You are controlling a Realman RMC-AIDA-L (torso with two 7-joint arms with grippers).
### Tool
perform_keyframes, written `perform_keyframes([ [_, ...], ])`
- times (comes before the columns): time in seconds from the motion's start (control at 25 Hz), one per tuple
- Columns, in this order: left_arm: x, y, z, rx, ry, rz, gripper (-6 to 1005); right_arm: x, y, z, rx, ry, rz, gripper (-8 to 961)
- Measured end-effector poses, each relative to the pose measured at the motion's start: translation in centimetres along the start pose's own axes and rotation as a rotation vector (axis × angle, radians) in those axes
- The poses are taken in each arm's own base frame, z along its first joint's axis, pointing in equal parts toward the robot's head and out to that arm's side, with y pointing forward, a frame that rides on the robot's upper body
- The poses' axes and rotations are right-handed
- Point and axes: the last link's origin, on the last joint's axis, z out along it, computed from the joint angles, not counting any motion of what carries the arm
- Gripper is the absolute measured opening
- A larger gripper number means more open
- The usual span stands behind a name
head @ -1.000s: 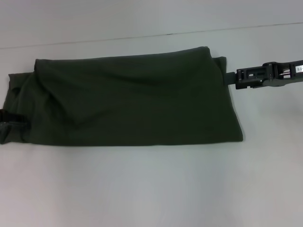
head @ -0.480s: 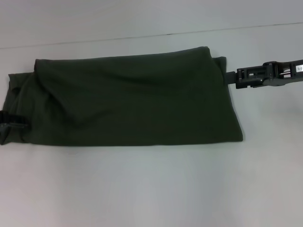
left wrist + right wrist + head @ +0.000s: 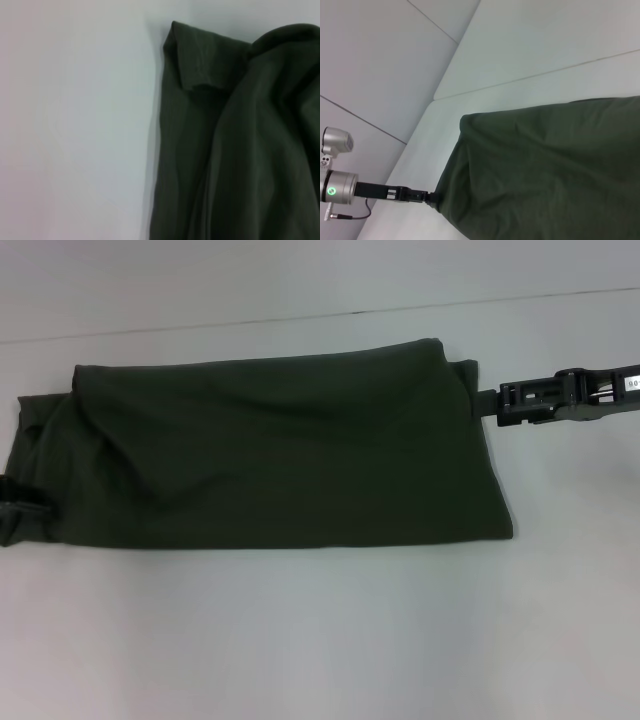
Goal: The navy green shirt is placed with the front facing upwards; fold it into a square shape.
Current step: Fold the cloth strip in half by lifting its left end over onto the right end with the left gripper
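Note:
The navy green shirt (image 3: 280, 455) lies folded into a long dark olive band across the white table (image 3: 300, 640); no print, collar or label shows. My right gripper (image 3: 488, 405) reaches in from the right and hovers over the shirt's right end near its far corner. My left gripper (image 3: 20, 502) shows only partly at the shirt's left end, near the front corner; the right wrist view shows it (image 3: 429, 196) touching the cloth edge. The left wrist view shows a folded corner of the shirt (image 3: 240, 150) on the table. The right wrist view looks along the shirt (image 3: 550, 175).
A thin seam (image 3: 320, 315) runs across the table behind the shirt. Bare white table lies in front of the shirt. The left arm's wrist joint with a green light (image 3: 335, 187) shows beyond the table's edge.
My left gripper has hardly moved. The shirt and the right gripper have not moved.

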Motion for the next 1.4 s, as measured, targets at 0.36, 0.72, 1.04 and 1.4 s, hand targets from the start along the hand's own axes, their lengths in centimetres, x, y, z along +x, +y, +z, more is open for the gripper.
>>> perform_keyframes([
  [0.36,0.0,-0.2,-0.1,0.041,-0.020,0.028,695,-0.1,0.0,-0.1,-0.001,-0.002,0.001,930],
  [0.72,0.0,-0.2,0.0,0.048,-0.032,0.035,273,-0.3,0.1,-0.1,0.000,-0.004,-0.004,930],
  [1.04,0.0,0.0,-0.1,0.044,-0.035,0.044,74,-0.2,-0.2,-0.4,0.018,0.006,-0.001,930],
  [1.4,0.0,0.1,-0.2,0.039,-0.039,0.048,29,1.7,-3.0,-2.3,0.216,0.136,0.111,929],
])
